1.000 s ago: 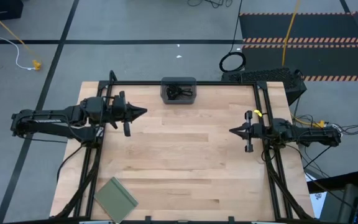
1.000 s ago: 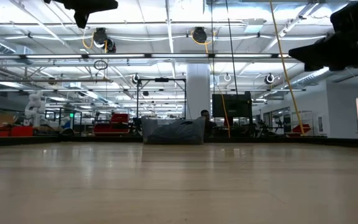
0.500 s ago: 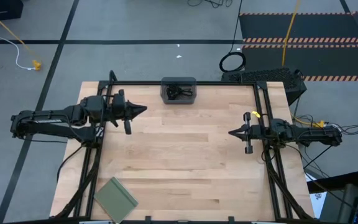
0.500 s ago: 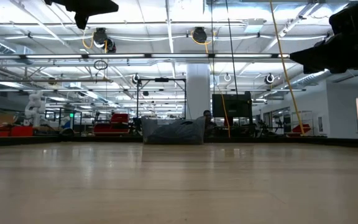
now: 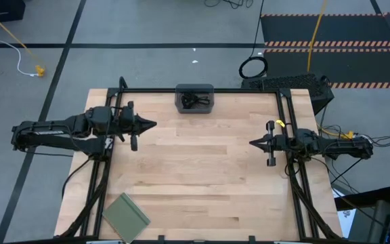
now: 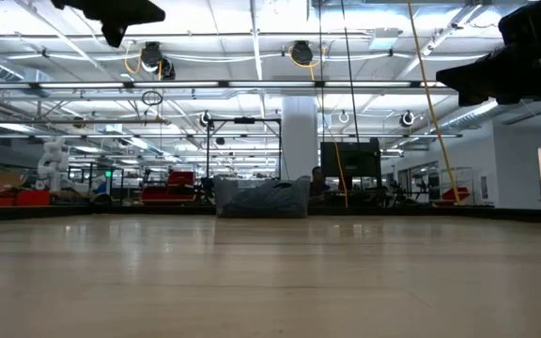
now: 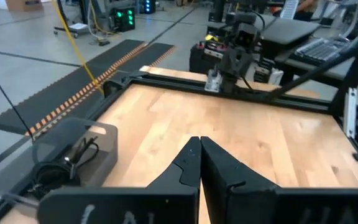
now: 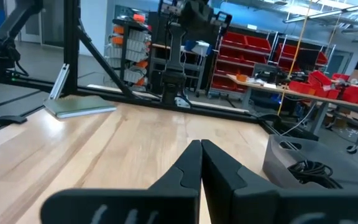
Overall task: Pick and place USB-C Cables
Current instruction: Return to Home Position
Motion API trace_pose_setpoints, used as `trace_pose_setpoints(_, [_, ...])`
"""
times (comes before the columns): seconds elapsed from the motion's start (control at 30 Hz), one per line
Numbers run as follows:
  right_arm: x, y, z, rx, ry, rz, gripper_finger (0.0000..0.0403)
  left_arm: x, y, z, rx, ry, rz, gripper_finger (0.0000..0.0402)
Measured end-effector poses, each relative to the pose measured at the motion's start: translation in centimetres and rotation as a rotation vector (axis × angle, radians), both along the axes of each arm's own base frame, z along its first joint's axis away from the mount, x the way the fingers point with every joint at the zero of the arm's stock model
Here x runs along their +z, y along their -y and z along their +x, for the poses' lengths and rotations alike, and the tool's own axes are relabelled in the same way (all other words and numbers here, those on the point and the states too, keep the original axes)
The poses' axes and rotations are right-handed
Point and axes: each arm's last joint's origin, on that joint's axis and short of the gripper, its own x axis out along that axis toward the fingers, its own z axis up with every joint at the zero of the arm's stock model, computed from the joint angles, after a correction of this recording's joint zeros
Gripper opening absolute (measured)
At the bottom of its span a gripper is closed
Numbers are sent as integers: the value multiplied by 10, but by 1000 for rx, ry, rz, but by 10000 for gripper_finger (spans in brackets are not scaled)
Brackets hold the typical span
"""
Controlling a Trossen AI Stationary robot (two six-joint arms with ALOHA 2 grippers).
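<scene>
Retreat is the only change: over the last second the left gripper (image 5: 152,125) has slid a little back toward the desk's (image 5: 202,169) left edge and a touch away from the far edge, while the right gripper (image 5: 252,143) sits where it was, just inside the right edge. Both sets of fingers are pressed together with nothing between them, as each wrist view shows plainly. The cables (image 5: 195,101) lie as a dark tangle inside the tray (image 5: 179,102) at the middle of the far edge; the strands cannot be told apart from above, and from the left wrist view only black cord shows in the tray. No cord is left on the bare wood, and the pad (image 5: 126,215) rests alone at the near left corner, untouched. From this I judge the placing to be finished and the arms merely pulling back to rest. The left arm looks to have a short way yet to fold in, the right little or none. With both grippers well apart from the tray and from each other, there is small risk of snagging the cables or of a collision.
</scene>
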Motion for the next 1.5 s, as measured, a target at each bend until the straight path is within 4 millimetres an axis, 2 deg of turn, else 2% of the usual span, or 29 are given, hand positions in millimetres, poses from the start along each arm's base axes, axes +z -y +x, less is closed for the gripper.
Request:
trace_pose_setpoints(0.17, [0,0,0,1,3,0,0,-26,5,-6,-24,-32,-44,3])
trace_pose_setpoints(0.43, [1,0,0,3,8,0,0,-63,9,-13,-46,55,-60,3])
trace_pose_setpoints(0.83, [1,0,0,4,8,0,0,-101,13,-34,-136,141,2,4])
trace_pose_setpoints(1.0, [1,0,0,4,8,0,0,-123,16,-39,-155,184,-6,4])
trace_pose_setpoints(1.23, [1,0,0,4,8,0,0,-136,17,-44,-169,288,5,2])
trace_pose_setpoints(1.5, [1,0,0,4,8,0,0,-138,21,-50,-206,306,24,2])
